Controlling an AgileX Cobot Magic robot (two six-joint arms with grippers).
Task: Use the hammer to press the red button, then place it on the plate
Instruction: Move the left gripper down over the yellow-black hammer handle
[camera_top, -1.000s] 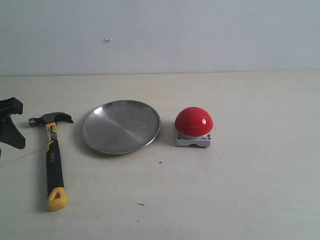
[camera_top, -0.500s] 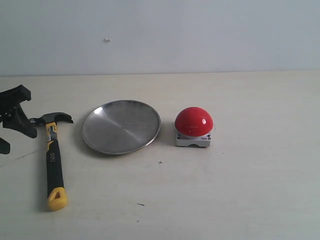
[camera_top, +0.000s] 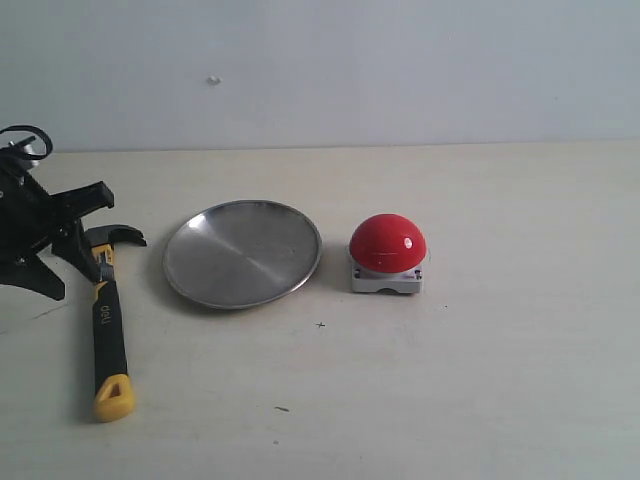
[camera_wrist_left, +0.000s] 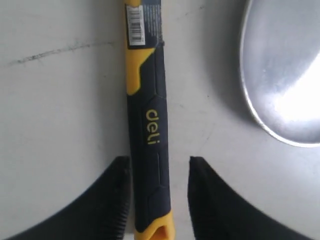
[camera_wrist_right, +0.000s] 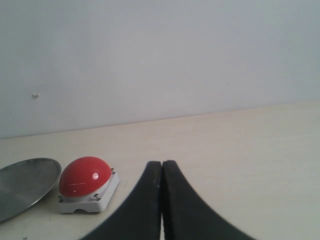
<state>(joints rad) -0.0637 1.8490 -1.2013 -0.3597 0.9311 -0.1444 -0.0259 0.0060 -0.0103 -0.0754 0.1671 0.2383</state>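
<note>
Hammer (camera_wrist_left: 147, 135) | flat on counter (camera_wrist_left: 60, 125), handle lined up in gap of left jaws, long axis straight ahead | jaws part open, nothing held (right jaws shut, idle) | left jaws nearer

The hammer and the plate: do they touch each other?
Apart. The exterior view shows a strip of bare table between the hammer and the plate. The left wrist view also shows table between the handle and the plate's rim.
</note>
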